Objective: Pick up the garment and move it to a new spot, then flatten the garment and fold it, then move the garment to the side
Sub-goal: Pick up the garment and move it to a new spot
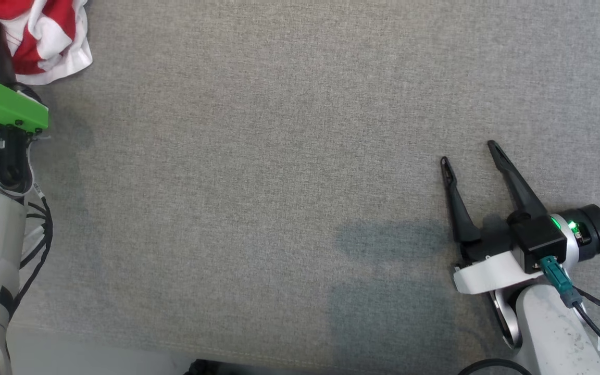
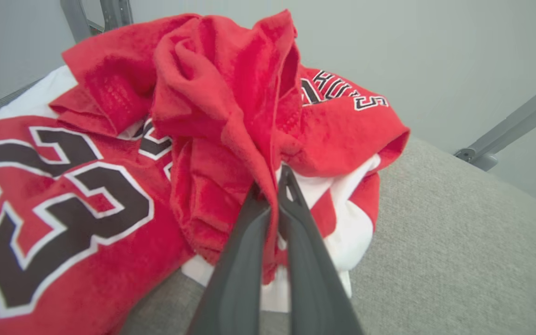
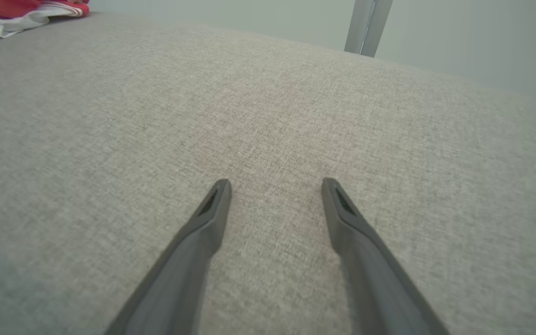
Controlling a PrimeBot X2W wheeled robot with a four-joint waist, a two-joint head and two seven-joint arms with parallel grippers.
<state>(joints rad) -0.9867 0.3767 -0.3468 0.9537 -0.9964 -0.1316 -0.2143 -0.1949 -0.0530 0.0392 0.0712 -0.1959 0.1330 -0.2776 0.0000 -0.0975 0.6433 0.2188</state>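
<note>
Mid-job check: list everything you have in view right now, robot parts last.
jersey: one, red and white with black numbers, bunched at the far left of the surface
padded surface: one, grey fabric, under everything
frame bars: several, grey metal, beyond the surface's edges
left gripper: one, dark fingers, shut on a red fold of the jersey
right gripper: one, dark fingers, open, over bare surface at near right

Black "23" on red garment (image 2: 110, 74)
</note>
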